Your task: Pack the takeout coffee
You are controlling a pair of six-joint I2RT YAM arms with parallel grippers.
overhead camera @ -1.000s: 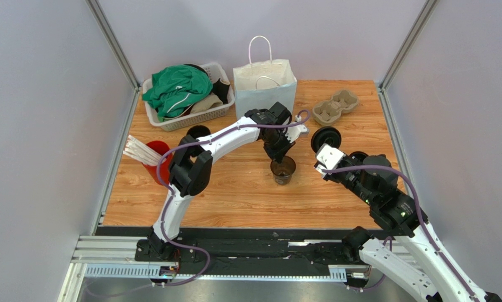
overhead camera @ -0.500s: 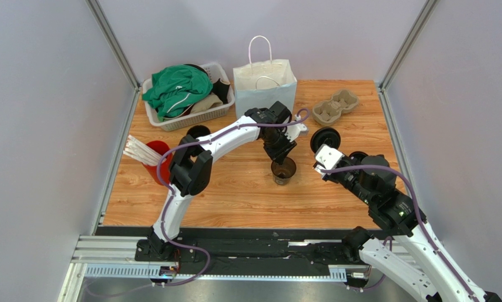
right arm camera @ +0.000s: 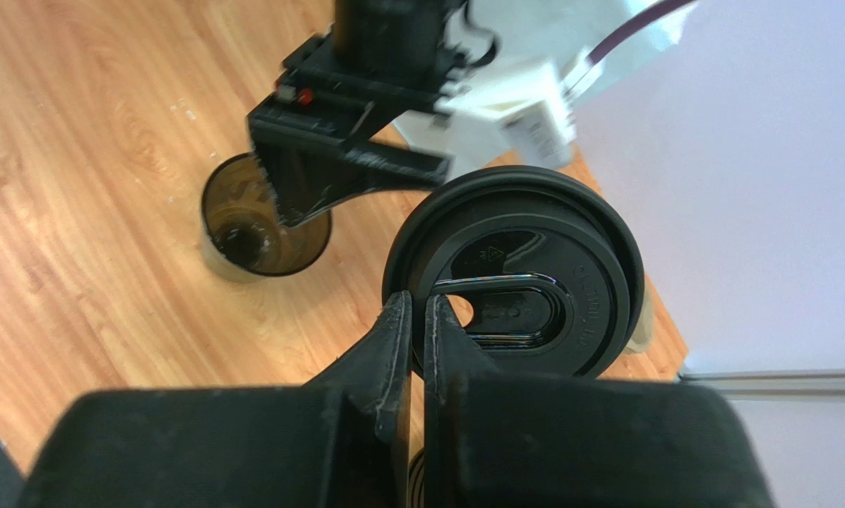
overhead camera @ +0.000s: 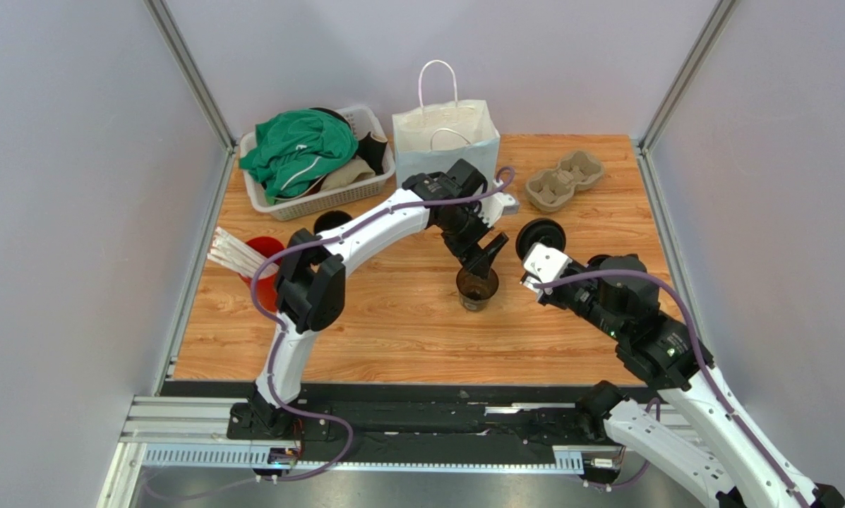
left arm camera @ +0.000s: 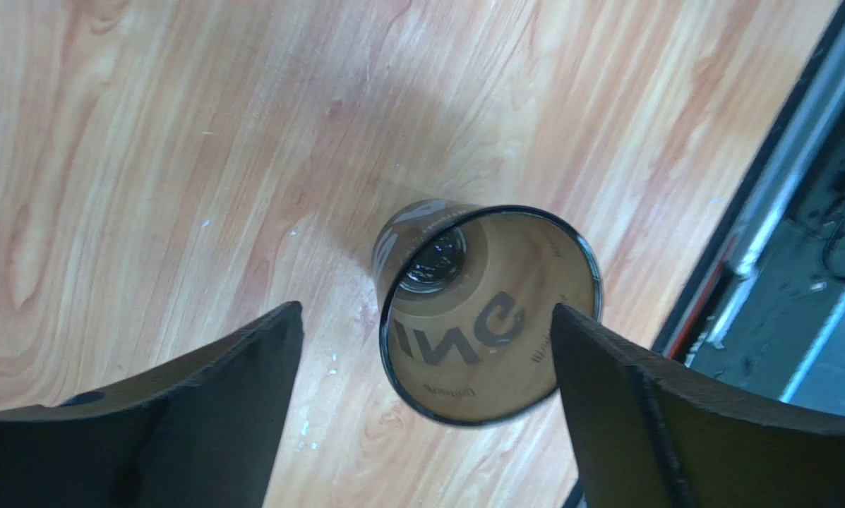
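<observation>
**Top view, left to right.** At the left edge of the wooden table (overhead camera: 395,328) is a red cup (overhead camera: 264,254) holding white straws (overhead camera: 230,252). Behind it sits a white basket (overhead camera: 331,197) heaped with clothing, a green garment uppermost. A short black round piece (overhead camera: 332,221) lies just in front of the basket. At back centre a white paper bag (overhead camera: 446,135) stands upright with its mouth open.

The left gripper (overhead camera: 485,256) hangs directly over the coffee cup (overhead camera: 476,288) with its jaws spread wide. In the left wrist view one finger lies to either side of the rim, and neither touches it. The cup stands upright and uncovered near the middle of the table, in front of the bag and apart from it (its interior is brown, with lettering showing on the wall).

Right of the cup, the lid (overhead camera: 541,235) is held at a tilt, clear of the table. The right gripper (right arm camera: 416,312) is closed on the lid's rim, its fingers pinched together. Behind the lid, toward the back right corner, lies a pulp cup carrier (overhead camera: 564,180) with two wells.
</observation>
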